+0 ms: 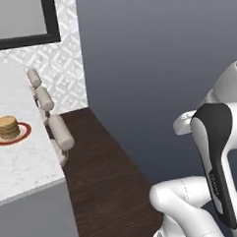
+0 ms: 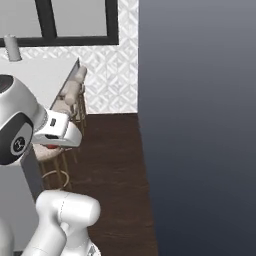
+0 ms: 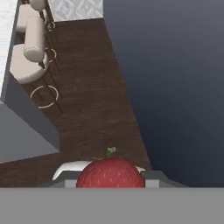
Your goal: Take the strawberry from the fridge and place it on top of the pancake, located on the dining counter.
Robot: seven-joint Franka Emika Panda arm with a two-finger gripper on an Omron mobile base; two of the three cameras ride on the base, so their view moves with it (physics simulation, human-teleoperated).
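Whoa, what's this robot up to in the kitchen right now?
The white robot arm is carrying a strawberry pinched between its fingers, held above the dark wood floor. It sits beside the dining counter, where a stack of pancakes waits on a red-rimmed plate, with pale stools along the counter's edge. The strawberry has not yet reached the pancakes.

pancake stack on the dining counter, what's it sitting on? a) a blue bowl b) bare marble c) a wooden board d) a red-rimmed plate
d: in the left base view the pancake stack rests on a round plate with a red rim, set on the white marble dining counter.
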